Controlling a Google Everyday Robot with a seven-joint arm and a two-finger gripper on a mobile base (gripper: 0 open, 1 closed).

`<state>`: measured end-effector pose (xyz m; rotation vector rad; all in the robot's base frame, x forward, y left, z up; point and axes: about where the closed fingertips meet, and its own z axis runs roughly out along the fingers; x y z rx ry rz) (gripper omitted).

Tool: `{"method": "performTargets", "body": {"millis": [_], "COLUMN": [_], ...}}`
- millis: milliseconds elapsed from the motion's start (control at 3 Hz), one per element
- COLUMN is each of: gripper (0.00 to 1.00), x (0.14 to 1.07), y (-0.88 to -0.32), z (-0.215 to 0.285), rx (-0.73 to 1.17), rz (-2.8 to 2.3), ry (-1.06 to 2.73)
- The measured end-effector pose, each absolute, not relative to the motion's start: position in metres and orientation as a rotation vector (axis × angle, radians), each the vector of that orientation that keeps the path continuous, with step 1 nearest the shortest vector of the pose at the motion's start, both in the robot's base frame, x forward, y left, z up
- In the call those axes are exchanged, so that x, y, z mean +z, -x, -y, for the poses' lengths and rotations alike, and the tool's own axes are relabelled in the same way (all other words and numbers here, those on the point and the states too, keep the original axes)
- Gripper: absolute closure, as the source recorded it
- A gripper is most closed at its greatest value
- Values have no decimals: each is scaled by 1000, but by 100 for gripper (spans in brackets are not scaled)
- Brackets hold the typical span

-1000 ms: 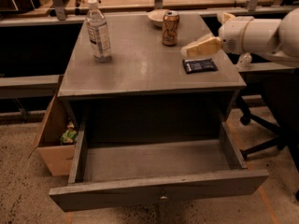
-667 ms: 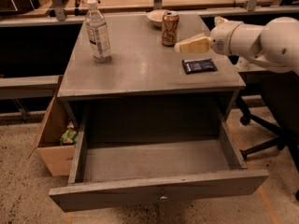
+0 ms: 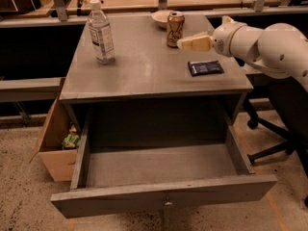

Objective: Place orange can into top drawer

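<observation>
The orange can [image 3: 175, 29] stands upright at the back of the grey table top [image 3: 144, 66], right of centre. My gripper [image 3: 184, 44] hovers just to the right of the can and a little nearer, at about the height of the can's top, pointing left at it, with a small gap showing between them. The white arm reaches in from the right. The top drawer [image 3: 163, 196] is pulled fully out below the table top, and its inside looks bare.
A clear water bottle [image 3: 101, 32] stands back left on the table. A white bowl [image 3: 160, 17] sits behind the can. A dark blue packet [image 3: 205, 68] lies below the arm. A cardboard box [image 3: 53, 146] stands left of the drawer, an office chair base [image 3: 269, 138] to the right.
My gripper has moved left and toward the back of the table, from above the blue packet to right beside the can. The can, the bottle and the drawer have not moved.
</observation>
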<state>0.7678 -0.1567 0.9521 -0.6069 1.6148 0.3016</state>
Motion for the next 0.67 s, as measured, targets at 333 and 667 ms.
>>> {"method": "performTargets", "body": {"millis": [333, 667], "gripper": [0, 0], "x": [933, 914], "y": [-798, -832], "z": [151, 141], "rx": [302, 335], "rz": [-1643, -1690], "ry": [552, 503]}}
